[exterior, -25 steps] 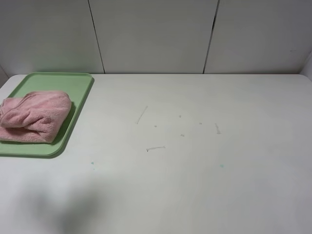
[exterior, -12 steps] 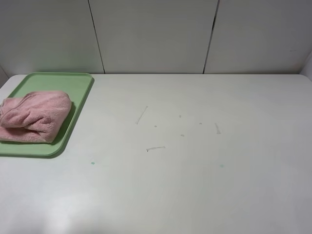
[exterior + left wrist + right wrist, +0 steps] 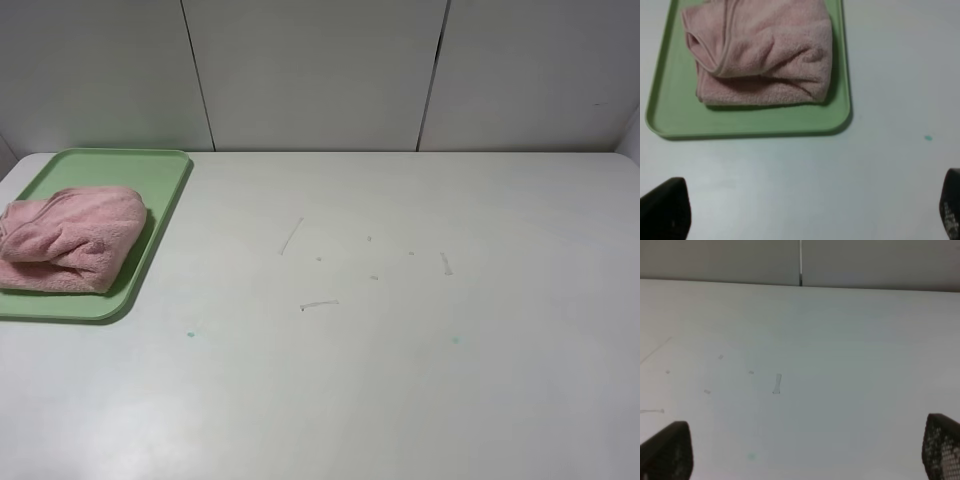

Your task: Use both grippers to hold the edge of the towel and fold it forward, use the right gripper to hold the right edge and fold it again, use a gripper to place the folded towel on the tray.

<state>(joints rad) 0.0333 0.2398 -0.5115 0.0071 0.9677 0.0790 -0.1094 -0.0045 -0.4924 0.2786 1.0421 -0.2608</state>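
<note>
Left gripper point(image 3: 805, 210) spread wide, empty; right gripper point(image 3: 800, 450) likewise. Towel point(image 3: 68, 238) sits folded on tray point(image 3: 160, 195). I'd park both arms clear, no touching.

The pink plush towel point(image 3: 70, 238) lies folded into a thick, slightly lumpy bundle at the left edge of the high view, resting on the light-green tray point(image 3: 165, 215). Its stitched hem point(image 3: 725, 47) curves across the top layer in the left wrist view. The tray, flat with rounded corners and a low rim, sits in the upper left of the frame, its green floor showing around the towel.
</note>
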